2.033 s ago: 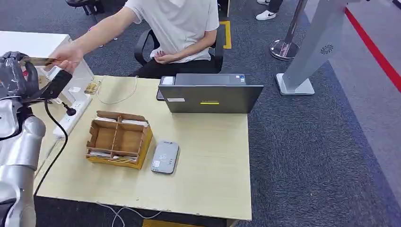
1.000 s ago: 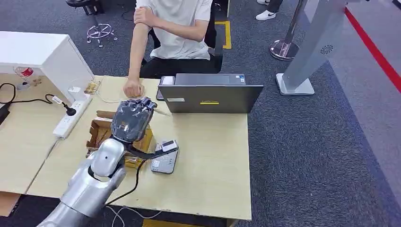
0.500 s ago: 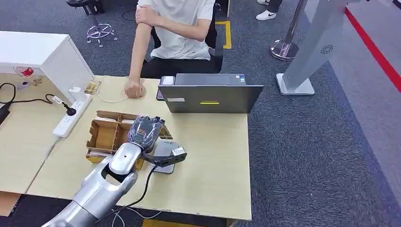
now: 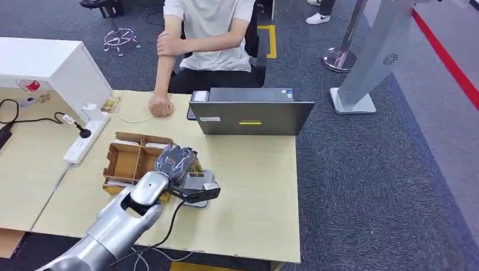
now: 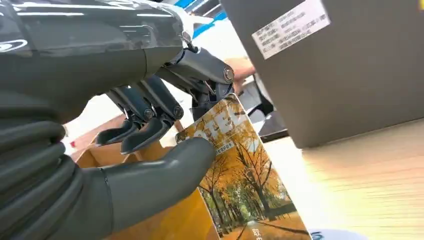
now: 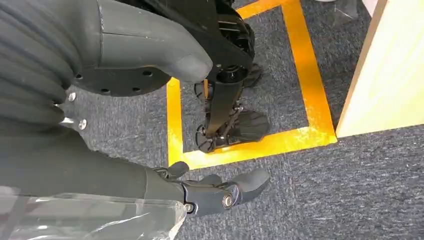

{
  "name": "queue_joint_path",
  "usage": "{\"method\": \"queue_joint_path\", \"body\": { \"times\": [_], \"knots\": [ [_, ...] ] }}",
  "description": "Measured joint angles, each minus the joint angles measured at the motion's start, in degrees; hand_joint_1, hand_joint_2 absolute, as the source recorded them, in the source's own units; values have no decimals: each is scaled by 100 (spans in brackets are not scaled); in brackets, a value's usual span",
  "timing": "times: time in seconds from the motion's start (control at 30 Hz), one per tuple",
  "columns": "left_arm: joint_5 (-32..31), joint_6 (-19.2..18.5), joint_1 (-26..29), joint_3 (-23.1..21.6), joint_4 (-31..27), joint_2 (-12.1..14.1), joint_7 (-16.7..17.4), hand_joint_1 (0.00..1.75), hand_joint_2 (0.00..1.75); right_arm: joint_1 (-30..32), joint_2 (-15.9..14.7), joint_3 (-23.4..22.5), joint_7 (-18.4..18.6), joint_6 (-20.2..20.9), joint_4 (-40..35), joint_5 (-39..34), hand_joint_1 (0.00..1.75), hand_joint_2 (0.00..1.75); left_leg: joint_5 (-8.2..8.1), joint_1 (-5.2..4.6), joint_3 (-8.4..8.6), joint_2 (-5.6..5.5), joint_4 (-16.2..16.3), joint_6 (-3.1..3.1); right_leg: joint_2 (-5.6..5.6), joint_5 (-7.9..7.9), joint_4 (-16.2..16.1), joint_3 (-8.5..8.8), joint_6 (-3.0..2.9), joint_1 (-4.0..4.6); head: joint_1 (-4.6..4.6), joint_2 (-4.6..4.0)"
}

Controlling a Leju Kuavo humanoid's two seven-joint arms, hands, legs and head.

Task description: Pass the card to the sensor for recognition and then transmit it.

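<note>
Left hand (image 4: 174,160) has lowered; card (image 5: 240,185) pinched over sensor (image 4: 197,183).

Autumn-tree card (image 5: 235,175) above grey sensor (image 4: 195,182)

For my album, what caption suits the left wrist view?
Robot hand pinching a card beside a laptop.

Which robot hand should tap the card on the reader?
Left. The left hand already pinches the card between thumb and fingers, right over the grey reader beside the cardboard box. The right hand hangs down by the floor.
</note>
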Motion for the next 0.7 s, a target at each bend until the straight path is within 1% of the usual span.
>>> {"method": "queue_joint_path", "body": {
  "times": [0.2, 0.23, 0.27, 0.3, 0.37, 0.47, 0.53, 0.6, 0.63, 0.67, 0.7],
  "knots": [
    [120, 26, -25, -107, -15, 17, -79, 175, 175, -1, 0, -90, 15, -7, 2, 2, 0, 175, 0, 0, 1, 0, 0, 0, 0, 0, 0, 2, 0, 0, 0, 0],
    [122, 89, -22, -114, -35, 26, -85, 175, 175, -1, 0, -100, 15, -7, 2, 17, 0, 175, 0, 0, 1, 0, 0, 0, 0, 0, 1, 2, 0, 0, 0, 0],
    [91, 241, -2, -124, -75, 33, -76, 175, 175, -1, 2, -111, 15, -7, 2, 31, 0, 175, 0, 0, 0, 0, 0, 0, 0, 0, 1, 1, 0, 0, 2, 0],
    [8, 526, 19, -129, -145, 46, -39, 175, 175, 1, 4, -120, 15, -6, 2, 37, 0, 175, 0, 0, 0, 0, 1, 0, 0, 1, 1, 1, 0, 0, 0, 0],
    [-337, 1260, 95, -129, -392, 48, 171, 175, 175, 1, 9, -127, 13, -13, 4, 107, 0, 175, 0, 0, -1, -2, 1, 0, -1, 0, 1, 1, 0, 0, 0, 0],
    [-790, 1854, 120, -111, -831, 72, 317, 175, 175, -1, 22, -127, 11, -13, 4, 232, 0, 175, 0, 0, -7, -9, 0, 0, -9, 0, 1, 2, 0, 0, 0, 0],
    [-1111, 2413, 123, 4, -1066, 152, 393, 175, 175, -10, 39, -127, 44, -11, 7, 347, 0, 175, 0, 1, -8, -7, 0, 0, -7, 0, 3, 1, 0, 0, 2, 0],
    [-1371, 2960, 73, 243, -1178, 256, 428, 175, 175, -27, 55, -114, 109, -13, 7, 444, 0, 175, 1, 1, -4, -3, -1, -1, -3, 1, 5, 0, -1, 1, 0, 0],
    [-1407, 3185, 12, 454, -1191, 354, 455, 175, 175, -42, 63, -105, 133, -13, 7, 501, 0, 175, 3, 2, -4, -3, -1, -3, -4, 1, 9, -2, -1, 1, 2, 0],
    [-1414, 3325, -70, 626, -1182, 446, 472, 175, 175, -69, 70, -90, 182, -13, 7, 558, 0, 175, 7, 5, -4, -1, -1, -10, -3, 2, 13, -6, -3, 3, -2, 0],
    [-1416, 3459, -192, 840, -1115, 563, 389, 175, 175, -97, 85, -72, 225, -15, 7, 601, 0, 175, 13, 6, -4, -1, -1, -15, -3, 4, 16, -10, -8, 3, 2, 0]
  ]
}}
